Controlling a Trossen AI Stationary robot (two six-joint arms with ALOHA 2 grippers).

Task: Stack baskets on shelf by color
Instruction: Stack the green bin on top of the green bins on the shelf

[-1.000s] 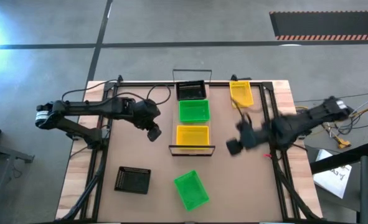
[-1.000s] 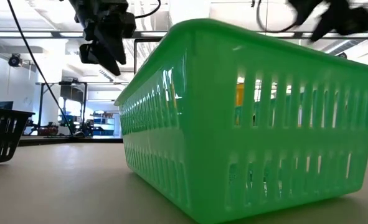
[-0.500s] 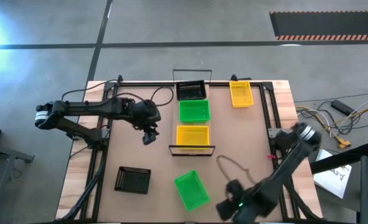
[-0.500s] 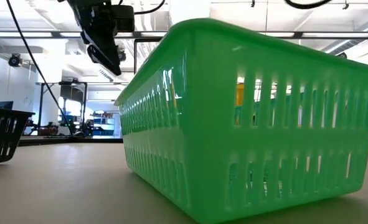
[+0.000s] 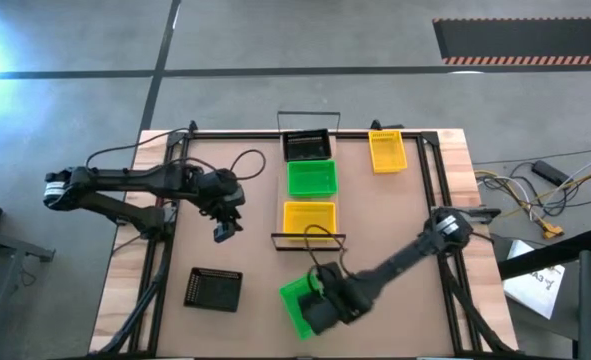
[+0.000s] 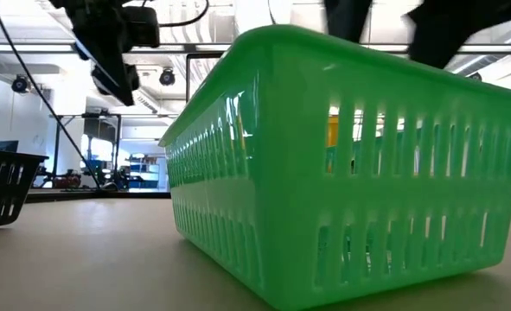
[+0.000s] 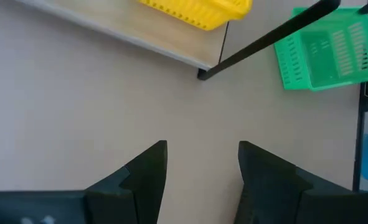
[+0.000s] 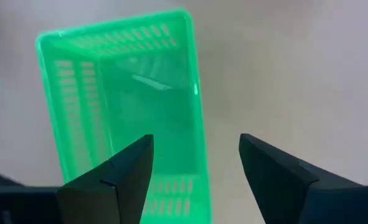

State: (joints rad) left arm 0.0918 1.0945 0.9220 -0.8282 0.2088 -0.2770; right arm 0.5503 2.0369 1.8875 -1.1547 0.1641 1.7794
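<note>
A loose green basket [image 5: 297,308] rests on its base near the table's near edge and fills the low view [image 6: 341,173]. My right gripper [image 5: 322,299] hovers open above it; in the right wrist view its fingers [image 8: 196,171] stand either side of one long rim [image 8: 196,93] without touching. The shelf [image 5: 308,238] carries a black basket [image 5: 306,147], a green one [image 5: 312,180] and a yellow one [image 5: 308,216]. My left gripper [image 5: 223,228] hangs open over bare table [image 7: 201,165], left of the shelf.
Another yellow basket [image 5: 387,152] sits at the table's far right. A black basket [image 5: 213,289] sits upright near the near left edge, also in the low view [image 6: 4,194]. Bare tabletop lies between the shelf and both table sides. Black frame rails run along both side edges.
My right arm has swung fast from the table's right side, near the far yellow basket, toward the near edge and then left over the loose green basket. My left gripper has drifted slightly toward the near and left edges. No basket has moved.
</note>
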